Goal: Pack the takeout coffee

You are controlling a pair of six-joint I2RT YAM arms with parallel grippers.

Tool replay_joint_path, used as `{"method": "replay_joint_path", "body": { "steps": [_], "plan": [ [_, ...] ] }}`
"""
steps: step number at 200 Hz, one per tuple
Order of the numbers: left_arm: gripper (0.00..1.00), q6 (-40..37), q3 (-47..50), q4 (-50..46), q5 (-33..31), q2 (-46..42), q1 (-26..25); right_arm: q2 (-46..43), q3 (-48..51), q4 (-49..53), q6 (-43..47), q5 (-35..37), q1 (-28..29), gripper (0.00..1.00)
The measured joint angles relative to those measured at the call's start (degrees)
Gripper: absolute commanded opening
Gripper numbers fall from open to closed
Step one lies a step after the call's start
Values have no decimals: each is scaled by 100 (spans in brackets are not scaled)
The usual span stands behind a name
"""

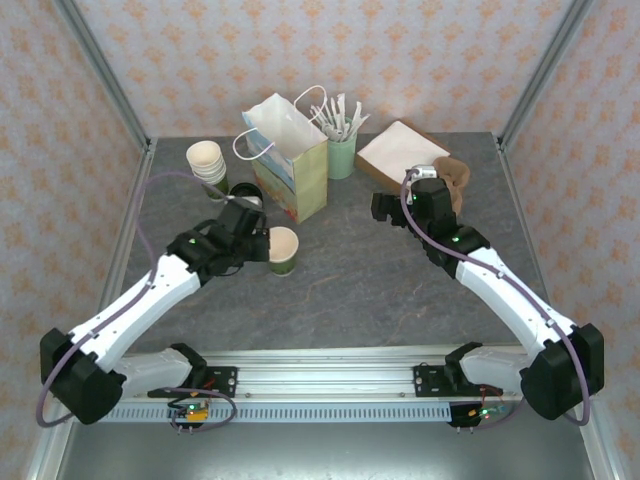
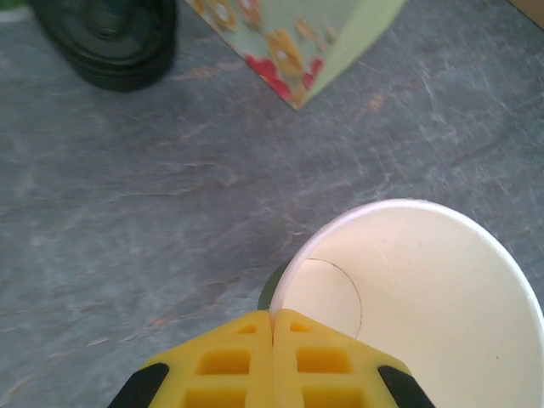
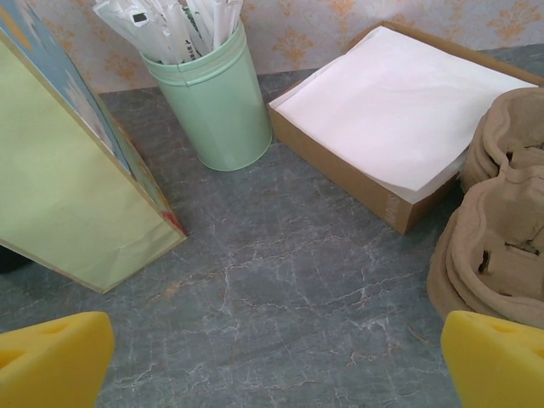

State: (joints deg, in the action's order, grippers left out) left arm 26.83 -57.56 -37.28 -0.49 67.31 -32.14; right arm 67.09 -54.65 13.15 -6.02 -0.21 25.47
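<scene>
As left end effector (image 2: 272, 323) is shut near it | cup (image 2: 425, 280) green, cream-lined | right end effector (image 3: 276, 357) spread

cup (image 2: 425, 280) — cut off right, bottom | black lid (image 2: 110, 38) — cut off top

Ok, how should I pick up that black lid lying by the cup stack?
Probably across its outer rim, straight from above: the black lid lies flat and low, hemmed in by the cup stack and the paper bag.
</scene>
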Motion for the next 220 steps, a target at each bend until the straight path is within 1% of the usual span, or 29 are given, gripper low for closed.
{"method": "replay_joint_path", "body": {
  "steps": [41,74,99,109,122,154,175,197,201,207,220],
  "plan": [
    [0,96,260,984,-11,621,-426,4,0,20,-42,2,0,99],
    [0,144,345,1390,-101,1051,-667,4,0,22,-46,0,0,99],
    [0,142,424,1556,-179,1200,-780,20,0,48,-61,0,0,99],
    [5,142,457,1580,-195,1222,-800,61,0,50,-63,2,0,99],
    [18,131,474,1593,-201,1252,-802,136,0,68,-66,2,0,99],
    [36,146,476,1600,-330,1259,-800,186,0,111,-66,2,0,99],
    [41,98,474,1545,-389,1143,-800,186,0,129,-66,2,0,99],
    [45,9,308,1255,-553,769,-793,177,0,146,-63,-11,0,100],
    [47,13,264,1222,-586,695,-778,168,2,146,-63,-33,0,99],
    [49,-7,188,1169,-605,553,-734,131,13,138,-61,-79,0,99],
    [49,-2,24,1080,-632,225,-468,-9,74,70,-61,-216,0,100]
  ]
}}
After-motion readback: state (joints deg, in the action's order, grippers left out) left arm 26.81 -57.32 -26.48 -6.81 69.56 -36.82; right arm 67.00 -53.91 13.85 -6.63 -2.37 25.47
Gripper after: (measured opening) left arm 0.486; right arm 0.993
